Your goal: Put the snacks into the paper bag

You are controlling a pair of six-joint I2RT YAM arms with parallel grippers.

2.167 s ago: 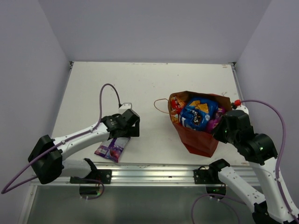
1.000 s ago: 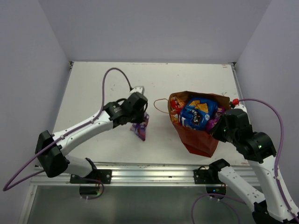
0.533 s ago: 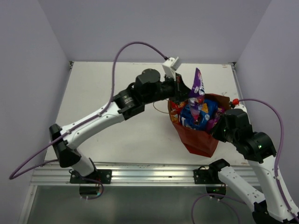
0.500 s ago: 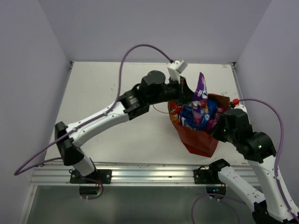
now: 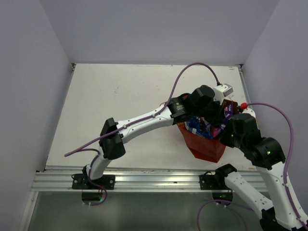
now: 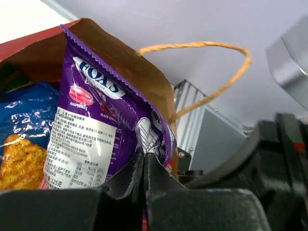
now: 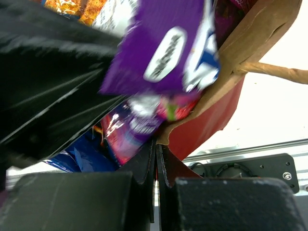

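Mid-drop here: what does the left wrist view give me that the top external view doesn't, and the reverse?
Left wrist only: the left tool shut on a corner of the small purple packet. Its printed label is readable, and it sits in front of the brown inner wall of the paper bag, with the string handle arching above.

Top external only: the whole left arm stretched across the table to the bag, the right arm at the bag's right side, and the bag's red outside.

Both: the paper bag with the blue Doritos inside.

Lab cell: bare walls [image 5: 159, 29], aluminium rail [image 5: 154, 179]
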